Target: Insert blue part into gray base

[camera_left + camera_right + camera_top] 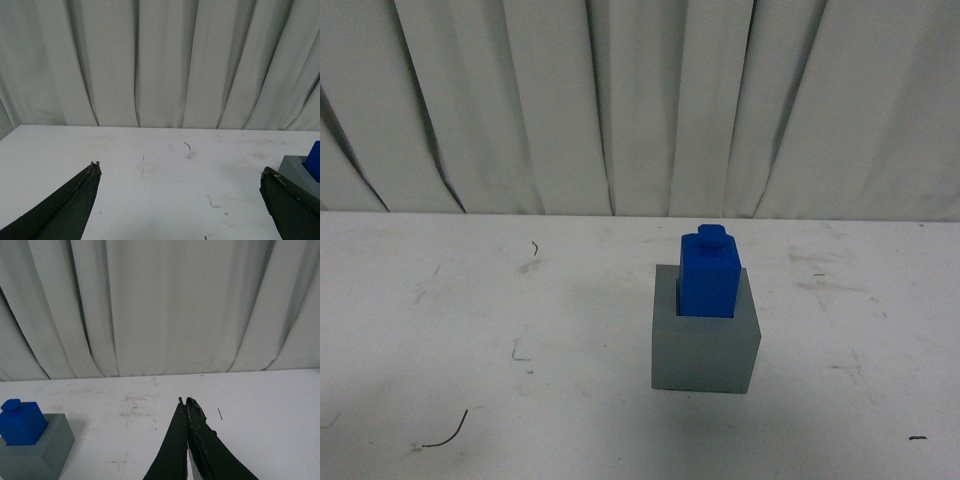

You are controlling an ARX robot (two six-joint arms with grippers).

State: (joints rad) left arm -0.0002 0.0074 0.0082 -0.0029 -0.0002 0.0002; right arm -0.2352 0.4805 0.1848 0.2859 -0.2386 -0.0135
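The blue part (pixel 709 276) stands upright in the recess of the gray base (pixel 706 350), its knob on top, near the middle of the white table in the front view. No arm shows in the front view. In the left wrist view my left gripper (pixel 180 169) is open and empty, with the gray base (pixel 297 168) and an edge of the blue part (pixel 315 160) just beyond one finger. In the right wrist view my right gripper (pixel 185 401) is shut and empty, apart from the blue part (pixel 21 423) sitting in the gray base (pixel 37 452).
The white table (pixel 470 320) carries scuffs and short dark marks (pixel 445 435). A pleated white curtain (pixel 640 100) closes off the table's far edge.
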